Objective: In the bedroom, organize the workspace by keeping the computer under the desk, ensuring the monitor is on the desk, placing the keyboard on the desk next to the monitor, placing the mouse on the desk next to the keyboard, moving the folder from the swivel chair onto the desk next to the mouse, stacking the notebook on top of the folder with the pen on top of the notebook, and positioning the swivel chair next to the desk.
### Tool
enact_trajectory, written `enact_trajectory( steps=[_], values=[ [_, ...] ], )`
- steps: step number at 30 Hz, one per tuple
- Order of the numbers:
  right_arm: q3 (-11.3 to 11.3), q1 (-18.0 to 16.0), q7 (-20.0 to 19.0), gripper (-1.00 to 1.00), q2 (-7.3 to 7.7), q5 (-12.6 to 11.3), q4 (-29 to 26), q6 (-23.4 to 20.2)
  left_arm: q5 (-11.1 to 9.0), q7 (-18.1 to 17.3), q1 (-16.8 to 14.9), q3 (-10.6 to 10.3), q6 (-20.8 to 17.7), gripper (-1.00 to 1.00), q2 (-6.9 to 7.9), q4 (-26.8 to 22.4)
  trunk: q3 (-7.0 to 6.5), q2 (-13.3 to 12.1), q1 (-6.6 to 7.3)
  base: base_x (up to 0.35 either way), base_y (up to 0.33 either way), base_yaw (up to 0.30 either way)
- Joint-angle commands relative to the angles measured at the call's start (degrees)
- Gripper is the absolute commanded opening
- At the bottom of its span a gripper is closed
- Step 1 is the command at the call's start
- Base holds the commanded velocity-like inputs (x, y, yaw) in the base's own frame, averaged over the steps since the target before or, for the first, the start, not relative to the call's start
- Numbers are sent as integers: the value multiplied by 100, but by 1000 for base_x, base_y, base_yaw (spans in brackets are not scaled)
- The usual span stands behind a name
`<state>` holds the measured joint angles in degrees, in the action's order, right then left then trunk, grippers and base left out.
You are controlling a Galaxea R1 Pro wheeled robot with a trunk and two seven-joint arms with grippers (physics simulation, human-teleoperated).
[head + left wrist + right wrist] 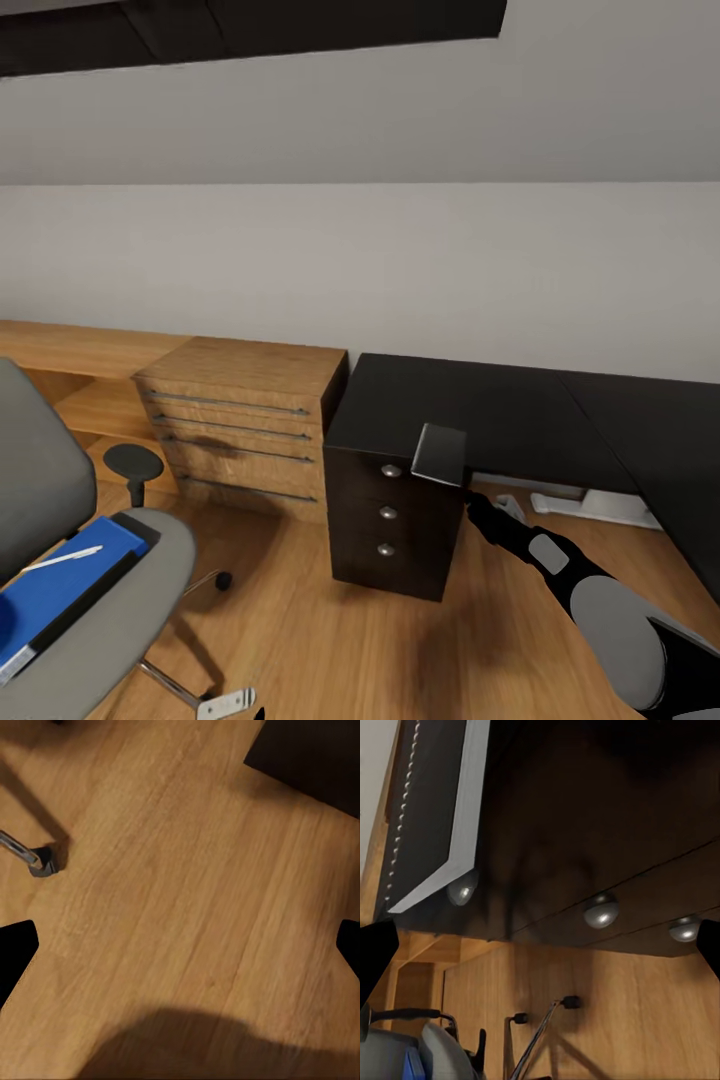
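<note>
The swivel chair [90, 600] stands at the lower left. The blue folder [70, 585] lies on its seat with the white pen [65, 558] on top. The black desk [520, 410] fills the right, its drawers [390, 520] facing me. The dark notebook [440, 455] [442, 817] sits tilted at the desk's front edge above the drawers. My right gripper [472, 503] is just below its near end, its fingers [375, 960] spread wide with nothing between them. My left gripper [180, 952] is open over bare floor. Monitor, mouse and computer are out of view.
A light wooden drawer unit [240, 430] stands against the wall between chair and desk. The desk's white leg base [600, 505] lies under the top. A chair caster [43, 861] rests on the wooden floor [300, 620] ahead of the drawers.
</note>
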<state>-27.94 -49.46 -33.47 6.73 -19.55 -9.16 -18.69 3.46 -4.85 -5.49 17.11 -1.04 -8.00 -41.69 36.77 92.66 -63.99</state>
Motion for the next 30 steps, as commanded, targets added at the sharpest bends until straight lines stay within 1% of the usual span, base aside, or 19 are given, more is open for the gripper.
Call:
enact_trajectory(
  steps=[1, 9, 21, 26, 30],
  values=[
    [-10, -3, -8, 100, 2, -42, -1, -49, 38, -51, -4, 41, 34, 100, -9, 3, 6, 3, 0, 73, 0, 20],
    [-10, -3, -11, 100, 3, -40, 1, -43, 47, -51, -4, 29, 113, 100, -9, 146, 6, 3, 0, 95, 0, 6],
    [-10, -3, -7, 100, -17, -25, 18, -24, 42, -51, -4, 29, 121, 100, -9, 183, 6, 3, 0, 9, 0, 0],
    [-5, -3, 7, 100, -63, -11, 27, -3, 41, -51, -4, 31, 121, 100, -9, 186, 7, 3, 0, 0, 0, 65],
    [-6, -3, 21, 100, -148, 4, 32, 207, 41, -51, -3, 36, 121, 100, -4, 187, 13, 3, 0, 0, 0, 202]
  ],
)
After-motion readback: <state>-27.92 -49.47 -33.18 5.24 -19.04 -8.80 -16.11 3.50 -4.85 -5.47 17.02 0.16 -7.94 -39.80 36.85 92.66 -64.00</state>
